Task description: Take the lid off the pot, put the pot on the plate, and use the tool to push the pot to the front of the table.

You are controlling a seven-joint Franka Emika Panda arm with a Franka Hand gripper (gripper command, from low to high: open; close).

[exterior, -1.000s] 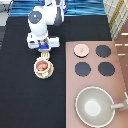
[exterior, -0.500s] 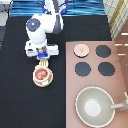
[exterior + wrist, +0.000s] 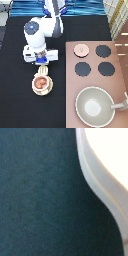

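Note:
The pale-pink pot, reddish-brown inside, sits on the tan plate on the black table, left of the stove. My gripper hangs just above it toward the exterior view's top. It is shut on the cream-white tool, whose head reaches down to the pot's top side. The lid lies apart on the stove's top-left corner, knob up. The wrist view shows dark table and a cream-white curved edge; I cannot tell what it belongs to.
The pinkish-brown stove panel fills the exterior view's right, with three bare black burners. The large grey-beige sink basin with its faucet stands at the bottom right.
The pot and plate have slid together toward the exterior view's bottom. My gripper with the tool has followed right behind them.

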